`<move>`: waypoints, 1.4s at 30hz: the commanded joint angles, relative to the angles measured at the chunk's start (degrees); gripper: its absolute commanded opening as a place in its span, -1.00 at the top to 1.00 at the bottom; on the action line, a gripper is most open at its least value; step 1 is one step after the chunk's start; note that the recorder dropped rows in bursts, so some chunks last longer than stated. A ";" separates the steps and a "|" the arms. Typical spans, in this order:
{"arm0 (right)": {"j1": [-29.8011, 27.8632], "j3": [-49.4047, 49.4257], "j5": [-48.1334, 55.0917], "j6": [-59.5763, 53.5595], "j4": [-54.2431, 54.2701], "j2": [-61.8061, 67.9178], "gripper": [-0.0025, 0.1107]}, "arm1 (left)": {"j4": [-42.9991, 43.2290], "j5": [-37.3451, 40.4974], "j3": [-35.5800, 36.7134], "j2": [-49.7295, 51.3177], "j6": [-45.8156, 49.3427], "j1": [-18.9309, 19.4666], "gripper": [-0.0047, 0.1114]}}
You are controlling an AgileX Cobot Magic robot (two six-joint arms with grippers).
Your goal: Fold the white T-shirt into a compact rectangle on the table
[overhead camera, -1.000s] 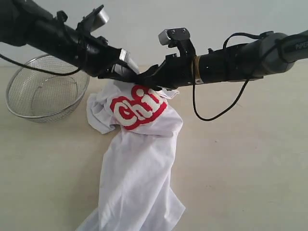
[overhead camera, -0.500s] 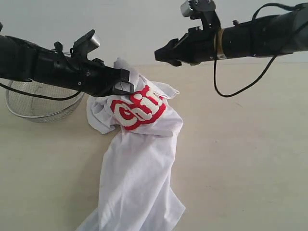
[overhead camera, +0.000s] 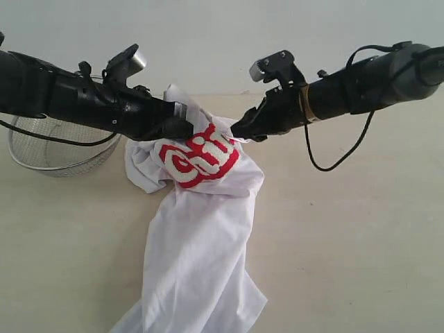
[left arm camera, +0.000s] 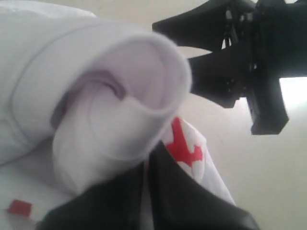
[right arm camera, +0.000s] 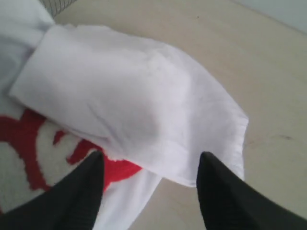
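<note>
- Firstly, the left end effector (overhead camera: pixel 182 127) has its jaws pinched together on a rolled fold of the white T-shirt (overhead camera: pixel 198 236), at the shirt's upper edge, which is raised off the worktop (overhead camera: pixel 347 243).
- The right end effector (overhead camera: pixel 241 130) has its jaws wide apart, holding nothing, and hangs over a sleeve (right arm camera: pixel 139 105) of the T-shirt beside the red lettering (overhead camera: pixel 200 154).
- The T-shirt is crumpled, with the lettering facing up and its long lower part spread on the worktop.
- A mesh bowl (overhead camera: pixel 48 149) sits just beside the T-shirt, on the left arm's side.
</note>
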 commanded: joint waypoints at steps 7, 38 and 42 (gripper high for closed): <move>5.71 -0.41 3.74 -7.25 0.07 1.73 0.05 | 0.28 -0.84 0.25 -0.12 -0.26 -0.27 0.84; 3.13 -1.15 18.91 -14.52 18.77 -3.49 0.96 | 0.91 0.67 0.25 -0.12 -0.26 -0.27 0.84; 2.57 -1.15 5.15 -12.06 14.31 -3.51 0.94 | 0.89 0.49 0.25 -0.12 -0.26 -0.27 0.84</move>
